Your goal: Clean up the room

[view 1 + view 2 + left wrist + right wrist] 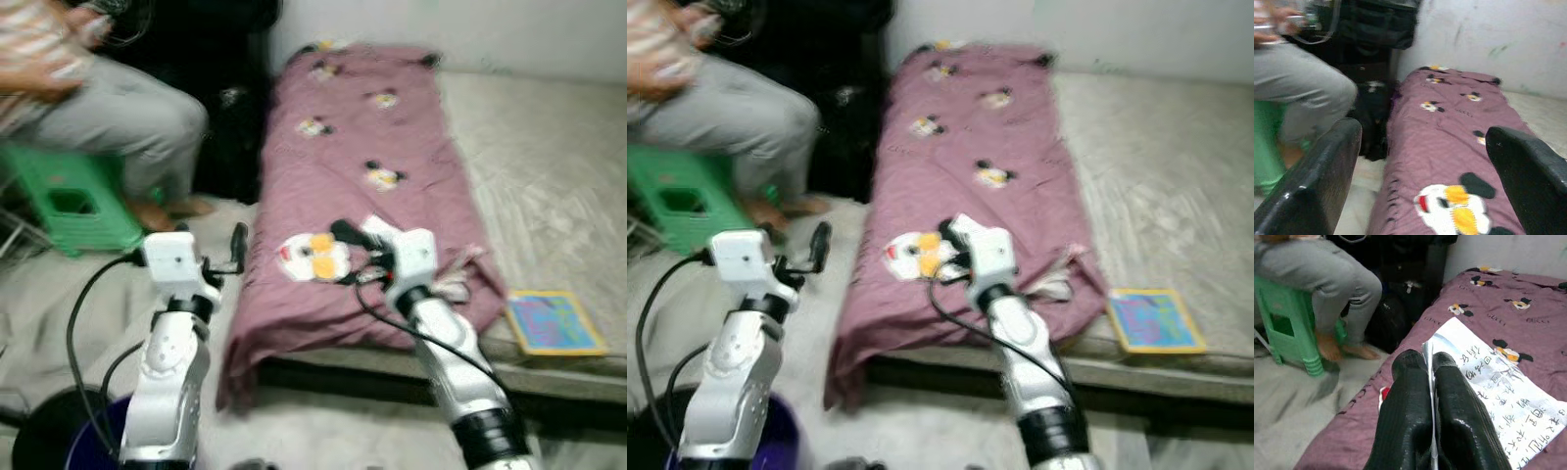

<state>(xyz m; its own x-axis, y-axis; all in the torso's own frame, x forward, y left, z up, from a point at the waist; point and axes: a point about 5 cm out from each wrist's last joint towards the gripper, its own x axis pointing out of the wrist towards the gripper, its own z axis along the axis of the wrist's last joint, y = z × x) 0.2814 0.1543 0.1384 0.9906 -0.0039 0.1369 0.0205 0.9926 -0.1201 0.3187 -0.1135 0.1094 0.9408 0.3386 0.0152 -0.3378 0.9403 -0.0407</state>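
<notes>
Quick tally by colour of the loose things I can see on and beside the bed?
Maroon: 1, blanket
White: 1, paper sheet, pinched in the right gripper
Blue and yellow: 1, book
Green: 1, stool
Total: 4

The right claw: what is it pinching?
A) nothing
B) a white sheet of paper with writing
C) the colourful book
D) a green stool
B: in the right wrist view the right claw has its fingers closed on the edge of a white sheet of paper with writing, above the purple blanket.
</notes>
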